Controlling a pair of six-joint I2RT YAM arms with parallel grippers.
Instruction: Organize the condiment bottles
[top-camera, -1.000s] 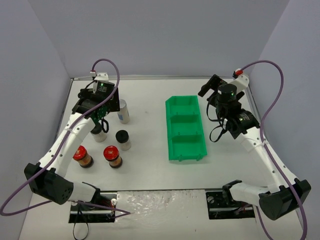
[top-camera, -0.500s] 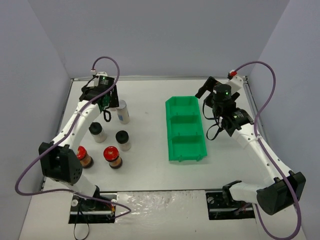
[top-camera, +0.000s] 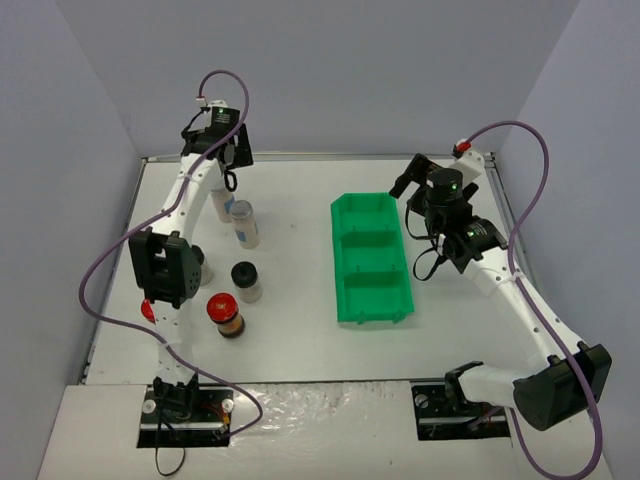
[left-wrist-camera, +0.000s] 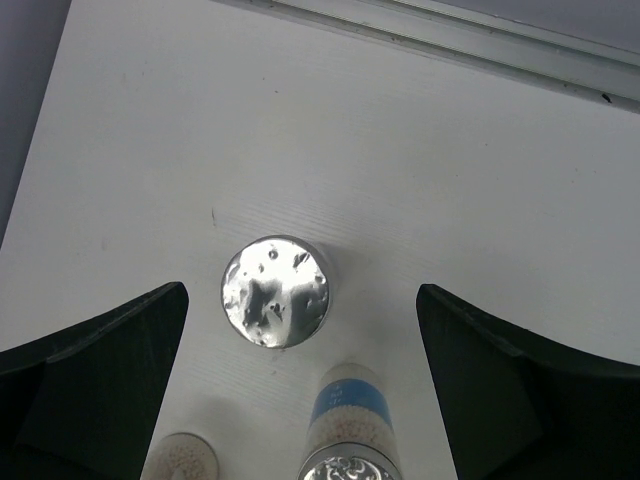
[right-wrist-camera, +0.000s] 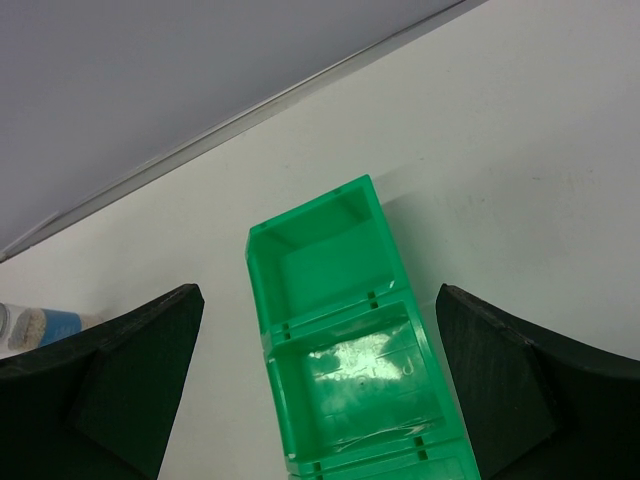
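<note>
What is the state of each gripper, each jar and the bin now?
Left gripper: open, empty.
Right gripper: open, empty.
Green bin: three compartments, all empty.
Silver-lid jar: upright, lidded, below the left gripper.
Blue-label jar: upright, lidded.
Black-lid jar: upright, lidded.
Red-lid jar: upright, lidded.

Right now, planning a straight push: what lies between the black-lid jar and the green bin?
Nothing. In the top view, the table between the black-lid jar and the bin is bare.

overhead and downward left wrist share silver-lidded jar (left-wrist-camera: 275, 291).
</note>
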